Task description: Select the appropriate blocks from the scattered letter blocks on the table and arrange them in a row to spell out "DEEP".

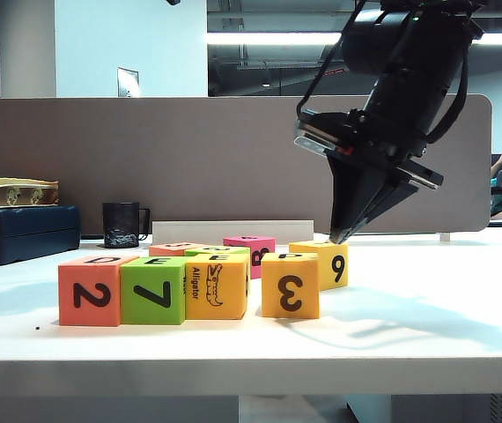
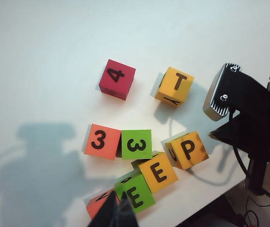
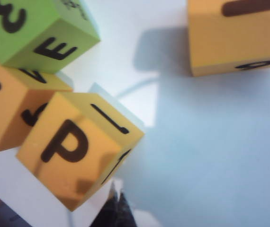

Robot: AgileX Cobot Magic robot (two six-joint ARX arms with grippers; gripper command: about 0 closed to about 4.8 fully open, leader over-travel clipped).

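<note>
On the desk point(image 1: 427, 308) the row stood near the front edge, and behind the P block there was another yellow block. We judged its amber P block point(image 2: 187, 150) — skewed, slightly apart — needed squaring against the yellow E block point(image 2: 158, 172). The right tool point(image 1: 343, 236) hung above it, pressed together; the left tool point(image 2: 117, 213), likewise closed, hovered over the row's other end.

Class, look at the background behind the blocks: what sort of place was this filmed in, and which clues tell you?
Probably an office or lab workspace: a grey desk partition backs the white table, long ceiling strip lights run behind, and a dark mug stands by stacked boxes.
</note>
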